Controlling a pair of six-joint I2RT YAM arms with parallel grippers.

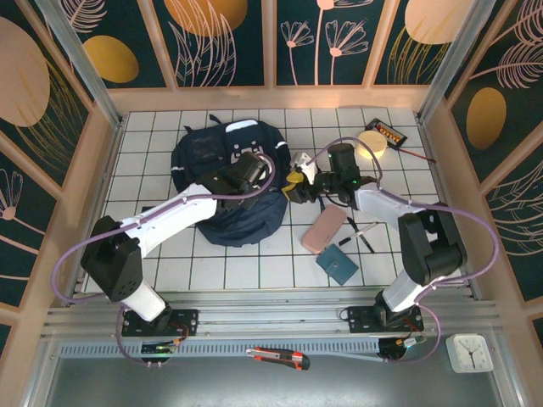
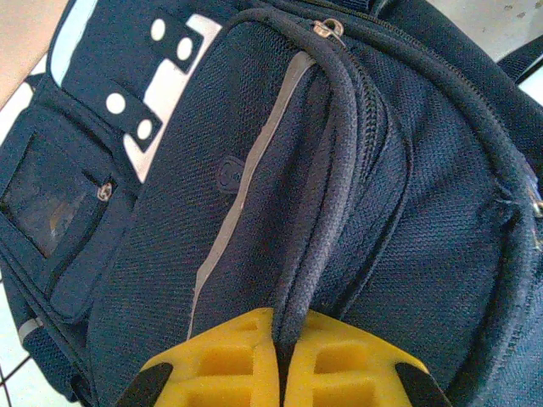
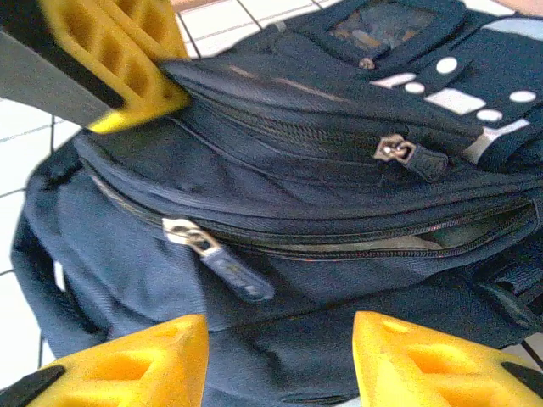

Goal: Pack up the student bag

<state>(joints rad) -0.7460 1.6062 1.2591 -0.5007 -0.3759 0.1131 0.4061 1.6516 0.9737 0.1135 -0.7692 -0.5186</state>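
The backpack [image 1: 204, 157] lies slumped on the tiled table [image 1: 161, 259], left of centre. My left gripper [image 2: 280, 335] is pressed together on a ridge of its fabric beside a zip. My right gripper [image 3: 280, 329] stands spread just before a zip pull [image 3: 225, 261]. The cloth looks soft and floppy, bulky rather than heavy, so I judge it will sag. Seams, zip pulls and straps look like the firm holds.

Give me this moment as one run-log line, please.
left gripper: shut on student bag fold | right gripper: open, facing zipper pull
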